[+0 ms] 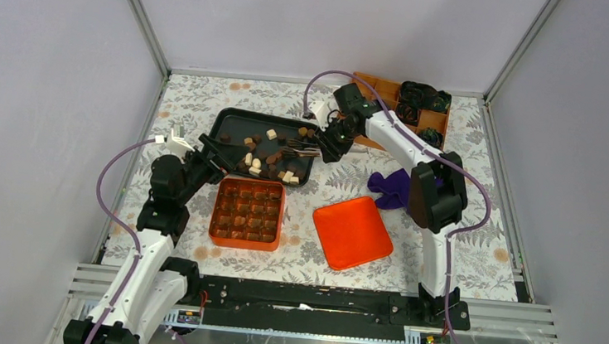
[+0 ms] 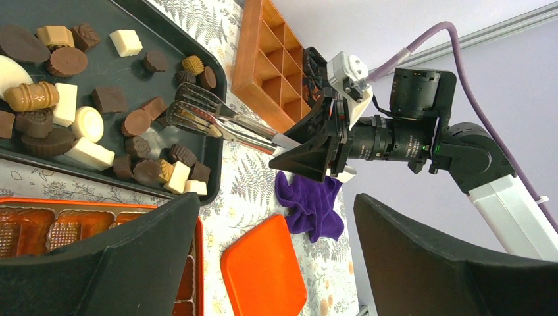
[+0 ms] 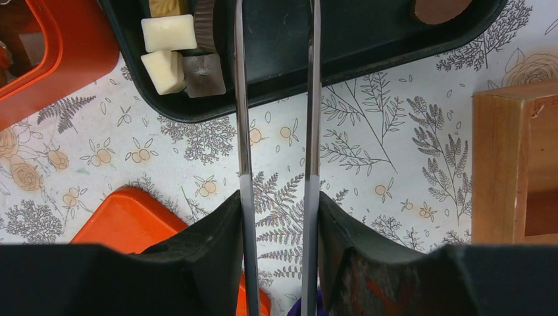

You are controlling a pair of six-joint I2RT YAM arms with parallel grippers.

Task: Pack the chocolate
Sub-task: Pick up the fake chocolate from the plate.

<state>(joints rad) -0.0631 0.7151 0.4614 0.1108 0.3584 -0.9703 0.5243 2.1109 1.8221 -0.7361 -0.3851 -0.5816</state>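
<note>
The tongs are polished metal, chocolate smooth, tray matt black plastic, crate wood.

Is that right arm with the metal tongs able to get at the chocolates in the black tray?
Probably yes: the right gripper holds the tongs, whose tips sit over the black tray right beside loose chocolates, with nothing in between.
</note>
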